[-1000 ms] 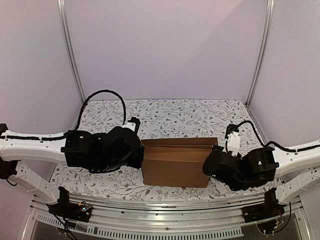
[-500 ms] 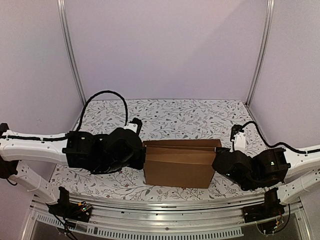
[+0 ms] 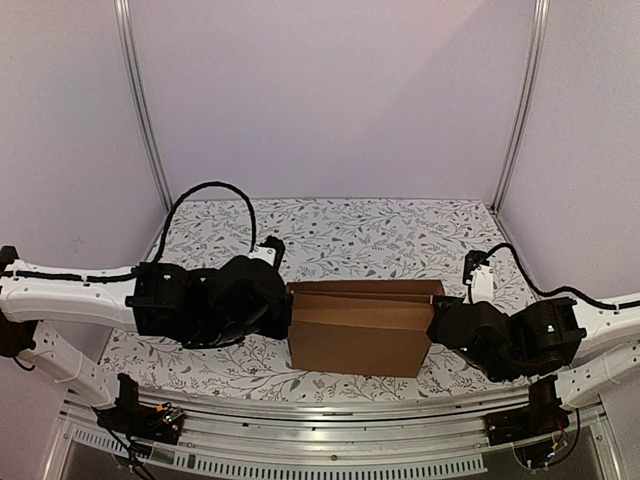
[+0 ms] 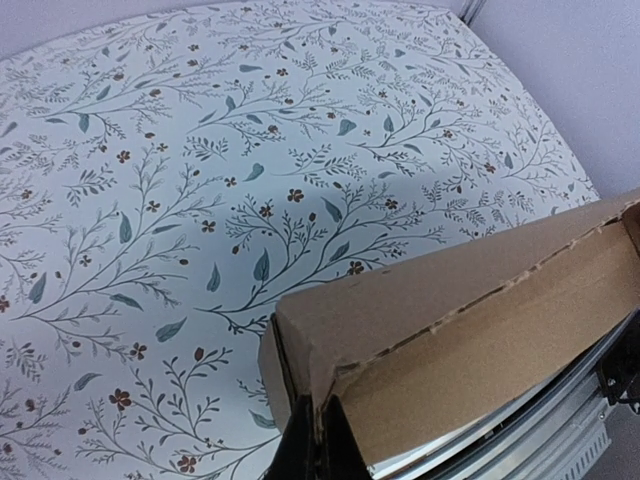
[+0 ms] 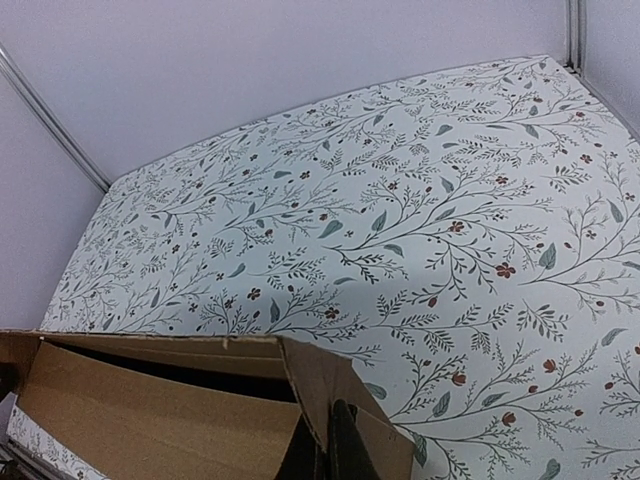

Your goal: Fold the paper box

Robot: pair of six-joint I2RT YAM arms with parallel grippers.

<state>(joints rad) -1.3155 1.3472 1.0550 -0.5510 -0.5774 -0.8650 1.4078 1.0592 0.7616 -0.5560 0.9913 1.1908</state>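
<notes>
The paper box (image 3: 355, 340), plain brown cardboard, stands as a shallow box near the table's front, with its lid flap lying loosely over the top and a dark gap along the far edge. My left gripper (image 3: 287, 318) is at its left end. In the left wrist view the left gripper (image 4: 320, 455) is shut on the corner edge of the paper box (image 4: 480, 320). My right gripper (image 3: 433, 325) is at the right end. In the right wrist view the right gripper (image 5: 335, 455) pinches the end wall of the paper box (image 5: 150, 420).
A floral tablecloth (image 3: 350, 235) covers the table behind the box. A metal rail (image 3: 330, 425) runs along the near edge. Purple walls with upright posts (image 3: 140, 110) close in the back and sides. A black cable (image 3: 215, 190) loops above the left arm.
The box has shifted slightly to the right. My right arm has drawn back to the right with it, and my left arm has followed. Both grippers stay shut.
</notes>
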